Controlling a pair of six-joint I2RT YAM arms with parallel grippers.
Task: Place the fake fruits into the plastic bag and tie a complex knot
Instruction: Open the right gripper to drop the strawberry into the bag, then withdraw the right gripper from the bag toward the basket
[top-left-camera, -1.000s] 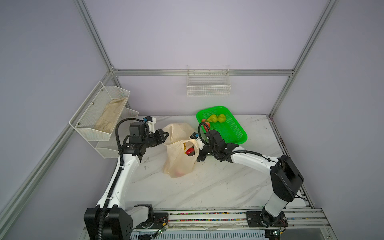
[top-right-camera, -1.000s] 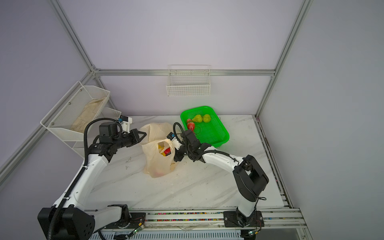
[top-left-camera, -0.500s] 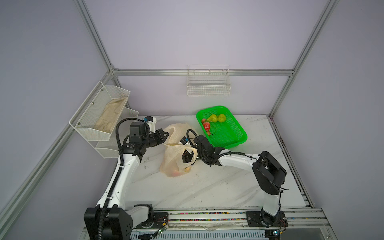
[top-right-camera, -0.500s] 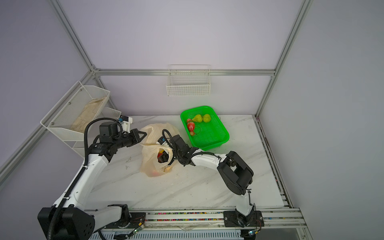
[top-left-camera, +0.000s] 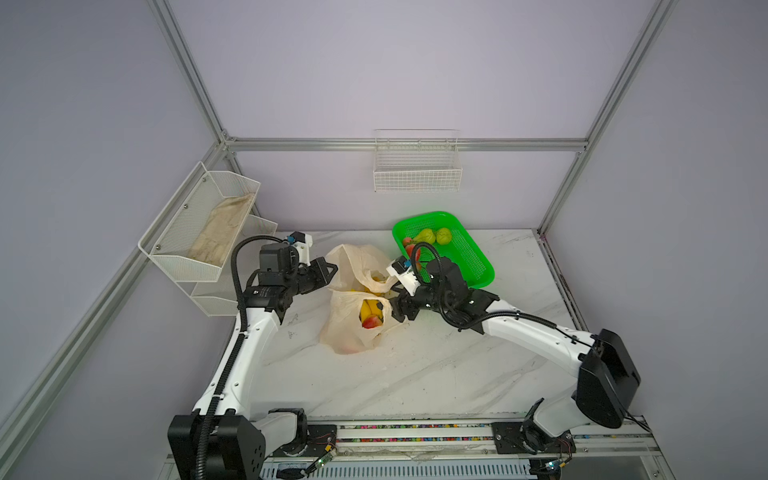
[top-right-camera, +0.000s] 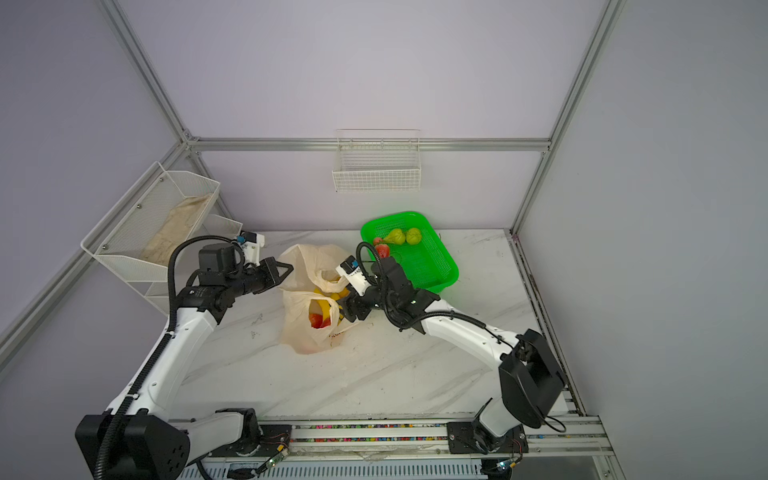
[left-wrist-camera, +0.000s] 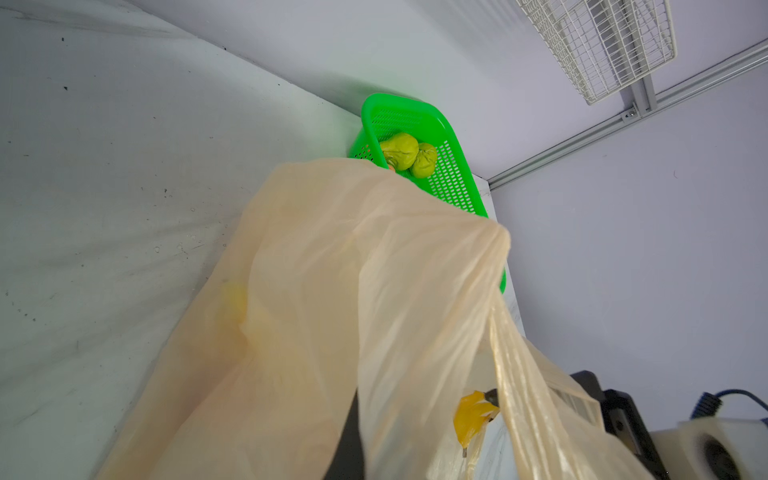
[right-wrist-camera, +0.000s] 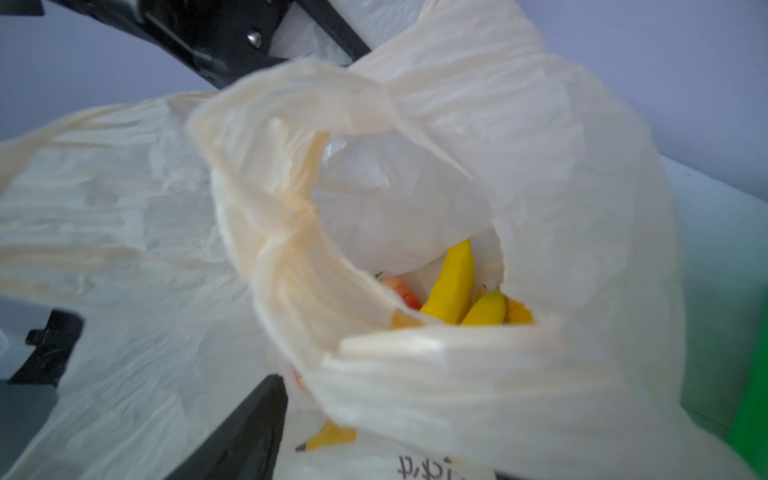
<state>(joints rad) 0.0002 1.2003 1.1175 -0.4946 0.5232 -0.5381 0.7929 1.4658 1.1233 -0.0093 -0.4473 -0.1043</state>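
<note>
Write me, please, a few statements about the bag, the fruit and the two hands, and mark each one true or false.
1. The left hand is shut on the bag. True.
2. The green basket holds no fruit. False: green pears lie in it.
3. Bananas show inside the bag. True.
4. The bag's handles are tied in a knot. False: its mouth gapes open, untied.
5. The right hand grips a pear. False: it is open at the bag's mouth, holding nothing.

Bare tabletop (top-left-camera: 415, 374) before plastic bag (top-left-camera: 353, 332), green basket (top-left-camera: 469, 257) behind right claw (top-left-camera: 397, 309), wire shelf (top-left-camera: 195, 232) near left claw (top-left-camera: 330, 270)
</note>
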